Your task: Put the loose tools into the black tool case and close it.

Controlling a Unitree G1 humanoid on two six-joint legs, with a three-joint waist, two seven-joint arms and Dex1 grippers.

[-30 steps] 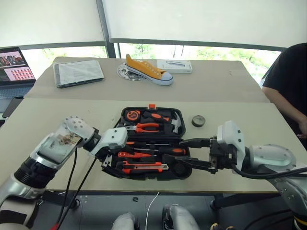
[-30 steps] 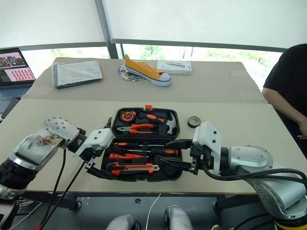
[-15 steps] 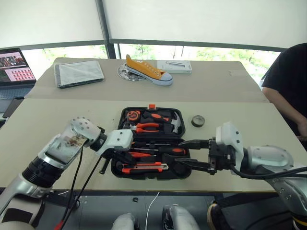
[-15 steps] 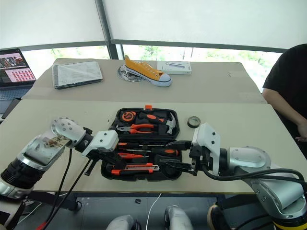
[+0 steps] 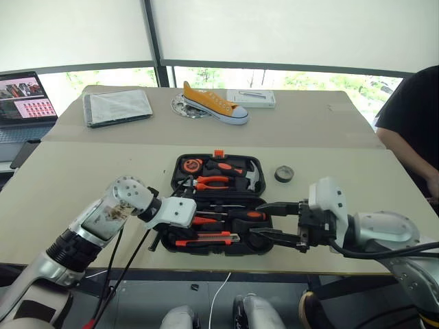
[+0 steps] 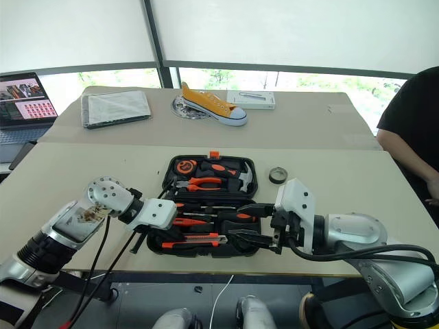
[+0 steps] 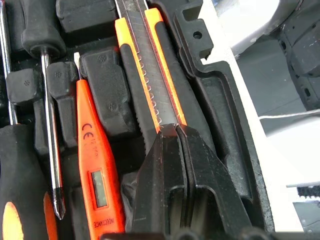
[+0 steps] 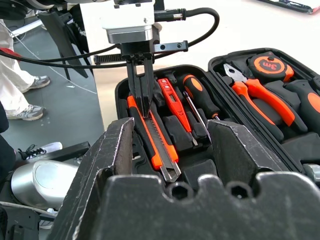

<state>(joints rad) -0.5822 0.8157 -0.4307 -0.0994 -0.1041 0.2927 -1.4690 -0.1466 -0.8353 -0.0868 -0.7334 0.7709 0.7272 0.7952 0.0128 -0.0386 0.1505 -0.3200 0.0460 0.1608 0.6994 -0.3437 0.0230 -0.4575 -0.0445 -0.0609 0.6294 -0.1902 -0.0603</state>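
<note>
Both arms are silver-grey metal with black ribbed joints and white wrist housings. Black cables loop beneath the left arm (image 5: 103, 219). Each gripper has two black fingers; the right gripper (image 5: 278, 221) shows screw holes at its base.

1. Left gripper (image 7: 181, 131) closed, fingertips pressed on utility knife (image 7: 150, 70) in black tool case (image 7: 227, 115).
2. Tester screwdriver (image 7: 95, 165) seated beside knife.
3. Screwdriver (image 7: 47, 90) lay alongside.

You have a yellow sneaker (image 5: 212, 103) and a grey folder (image 5: 118, 107) on the far table, and an open laptop (image 5: 26, 103) on a separate surface to its left.
</note>
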